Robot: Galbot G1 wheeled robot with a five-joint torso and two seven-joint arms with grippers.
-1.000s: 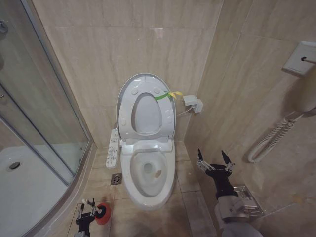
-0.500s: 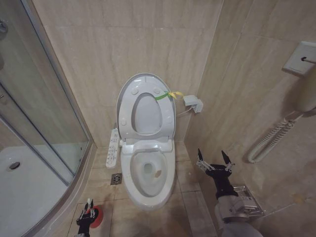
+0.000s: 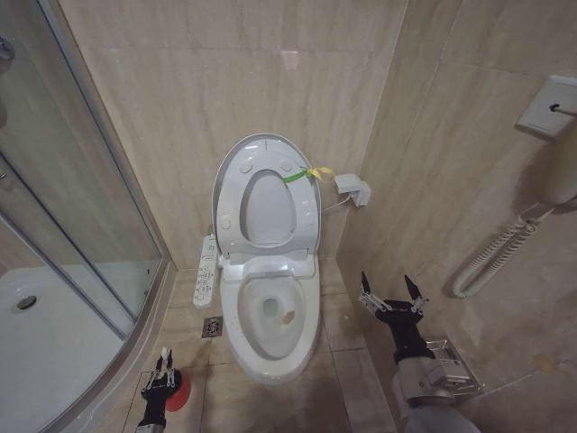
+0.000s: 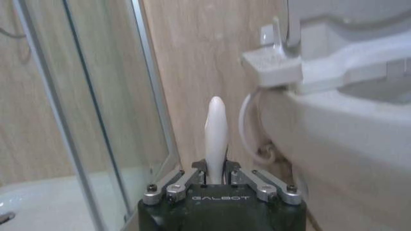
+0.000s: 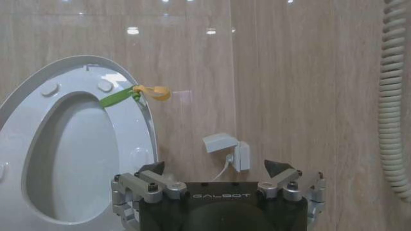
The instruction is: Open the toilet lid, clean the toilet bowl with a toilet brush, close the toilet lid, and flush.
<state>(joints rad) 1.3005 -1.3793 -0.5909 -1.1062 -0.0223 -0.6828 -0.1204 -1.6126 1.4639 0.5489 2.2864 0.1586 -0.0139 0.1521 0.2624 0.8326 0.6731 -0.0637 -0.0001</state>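
I read "GALBOT" in white capitals on the black body of my left gripper (image 4: pixel 217 179). Same "GALBOT" mark on the black body of my right gripper (image 5: pixel 220 169). No other text legible.

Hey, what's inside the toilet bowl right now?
With the toilet lid raised, the toilet bowl shows a little water at its bottom and a small brownish spot on its inner wall. The drain below the water cannot be seen.
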